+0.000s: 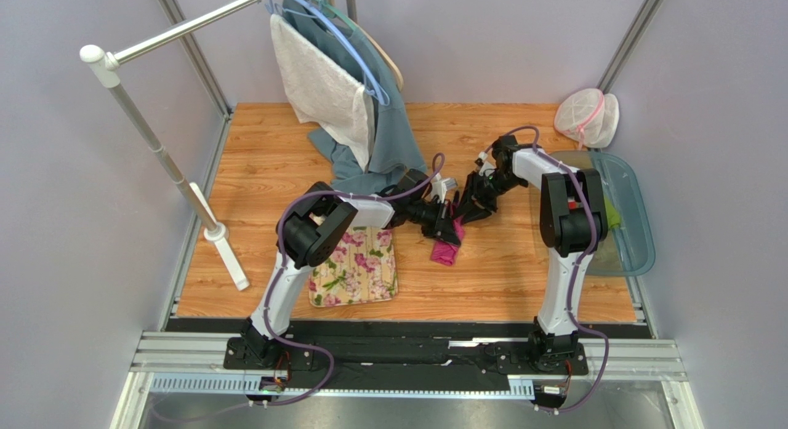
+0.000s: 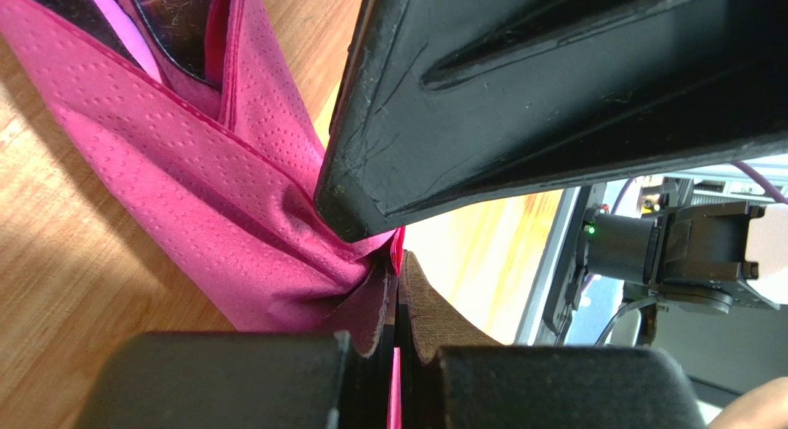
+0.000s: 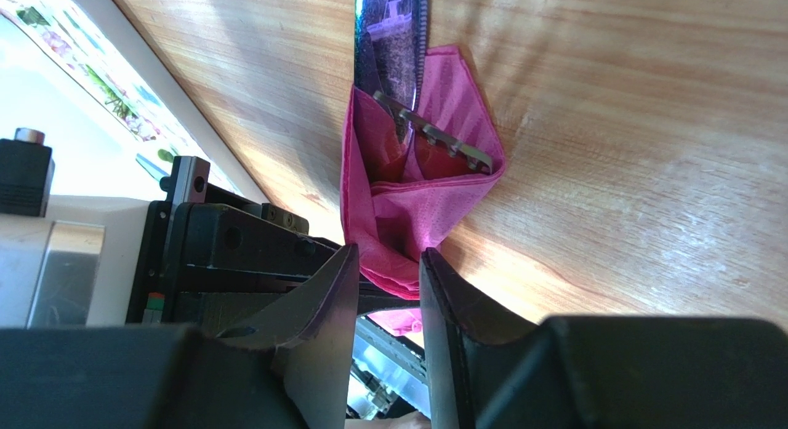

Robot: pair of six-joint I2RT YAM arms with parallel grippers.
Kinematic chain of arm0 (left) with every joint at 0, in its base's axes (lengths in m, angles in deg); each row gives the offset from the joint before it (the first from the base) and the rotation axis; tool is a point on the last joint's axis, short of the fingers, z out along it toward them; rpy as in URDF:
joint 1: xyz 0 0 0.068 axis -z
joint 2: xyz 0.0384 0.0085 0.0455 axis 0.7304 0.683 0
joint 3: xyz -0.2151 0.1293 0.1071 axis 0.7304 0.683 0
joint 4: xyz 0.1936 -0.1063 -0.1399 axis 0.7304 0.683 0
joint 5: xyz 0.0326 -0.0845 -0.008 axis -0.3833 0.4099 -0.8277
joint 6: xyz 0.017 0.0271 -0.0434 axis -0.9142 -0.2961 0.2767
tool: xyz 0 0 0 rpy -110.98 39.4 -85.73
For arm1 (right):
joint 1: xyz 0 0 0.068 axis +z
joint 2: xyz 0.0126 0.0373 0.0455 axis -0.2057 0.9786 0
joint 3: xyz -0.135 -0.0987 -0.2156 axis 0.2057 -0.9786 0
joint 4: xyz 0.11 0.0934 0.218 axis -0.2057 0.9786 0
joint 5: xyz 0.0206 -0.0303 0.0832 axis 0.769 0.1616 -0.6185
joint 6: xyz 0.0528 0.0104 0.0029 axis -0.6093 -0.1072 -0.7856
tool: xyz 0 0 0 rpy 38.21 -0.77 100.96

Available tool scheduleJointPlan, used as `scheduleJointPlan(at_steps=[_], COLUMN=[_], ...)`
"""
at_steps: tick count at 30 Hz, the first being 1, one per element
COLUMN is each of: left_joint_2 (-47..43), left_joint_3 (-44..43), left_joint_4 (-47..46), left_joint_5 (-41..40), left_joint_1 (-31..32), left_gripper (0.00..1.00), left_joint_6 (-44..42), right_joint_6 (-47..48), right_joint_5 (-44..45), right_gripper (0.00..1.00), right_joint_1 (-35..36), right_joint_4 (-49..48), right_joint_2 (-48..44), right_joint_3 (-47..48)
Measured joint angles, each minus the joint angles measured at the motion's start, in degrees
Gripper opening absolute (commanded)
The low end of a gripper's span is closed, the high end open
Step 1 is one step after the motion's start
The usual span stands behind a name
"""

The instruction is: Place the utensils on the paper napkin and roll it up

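The paper napkin point(image 1: 445, 253) lies folded into a narrow magenta bundle on the wooden table, just right of the flowered mat. Dark metal utensils point(image 3: 393, 41) stick out of its far end, with fork tines point(image 3: 435, 138) showing inside the fold. My left gripper point(image 1: 453, 228) is shut on the napkin's near end point(image 2: 213, 170), a pink edge pinched between its pads point(image 2: 421, 304). My right gripper point(image 3: 388, 267) faces it tip to tip, open, its jaws standing on both sides of the napkin corner point(image 3: 398, 263) without pressing it. One right finger point(image 2: 555, 97) fills the left wrist view.
A flowered mat point(image 1: 356, 266) lies under the left arm. A grey-blue cloth point(image 1: 393, 124) and a white towel point(image 1: 319, 83) hang from a rack point(image 1: 166, 161) at the back left. A clear tray point(image 1: 636, 217) and a mesh bag point(image 1: 587, 118) sit at the right.
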Motion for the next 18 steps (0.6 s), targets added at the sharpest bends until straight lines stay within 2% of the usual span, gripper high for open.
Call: scheduleJointPlan(at_steps=[4,8,11,18], left_joint_2=[0.0,0.0,0.0,0.0], left_joint_3=[0.0,0.15,0.55,1.14], left_joint_4=[-0.17,-0.63,-1.44,-2.58], left_joint_5=[0.39,0.94,1.49,2.47], left_joint_1=[0.0,0.0,-0.02,-0.02], left_gripper=[0.0,0.0,0.0,0.0], left_joint_6=[-1.07,-2.23,-2.89,-4.17], right_joint_6=[0.0,-0.24,-0.59,-1.88], right_joint_5=[-0.09,-0.07,0.33,1.46], right_gripper=[0.32,0.16,0.09,0.08], right_joint_1=[0.0,0.0,0.0,-0.17], right_joint_4=[-0.04,-0.28,-0.66,-1.2], right_joint_2=[0.07,0.17,0.92,2.1], right_joint_3=[-0.04,-0.09,-0.09,-0.63])
